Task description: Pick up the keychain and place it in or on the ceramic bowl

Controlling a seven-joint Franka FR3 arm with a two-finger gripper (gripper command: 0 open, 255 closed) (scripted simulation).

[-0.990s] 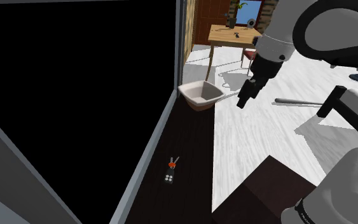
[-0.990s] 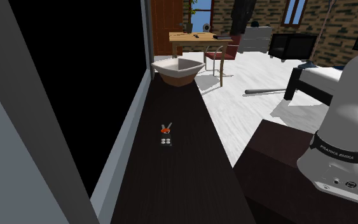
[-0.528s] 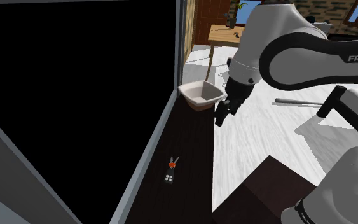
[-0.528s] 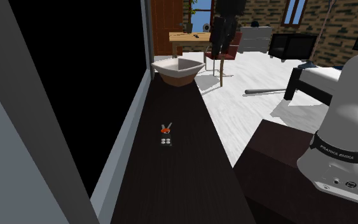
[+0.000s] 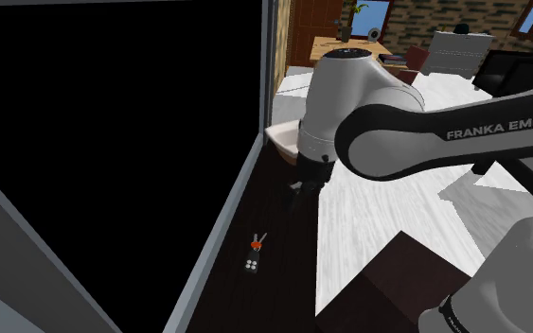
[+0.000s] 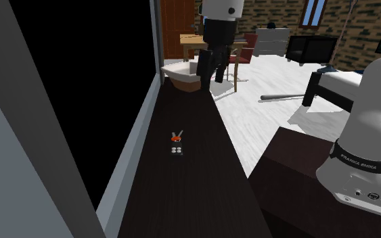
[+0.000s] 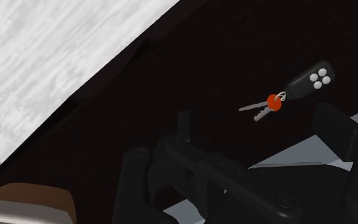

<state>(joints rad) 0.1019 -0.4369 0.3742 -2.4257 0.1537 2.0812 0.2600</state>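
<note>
Above the dark countertop [image 6: 182, 189], the pincer [image 6: 211, 74], fingers apart, empty.

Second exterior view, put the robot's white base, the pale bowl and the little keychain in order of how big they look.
1. White rounded robot base, nearest the camera, which inflates it.
2. Pale square-rimmed bowl, brown underneath, partly hidden.
3. Black-fob keychain with orange tag and silver keys, clearly smallest.

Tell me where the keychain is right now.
In the shoulder view the keychain lies on the dark counter, below centre, beside the grey ledge on that view's left and well apart from the bowl at the counter's far end.
</note>
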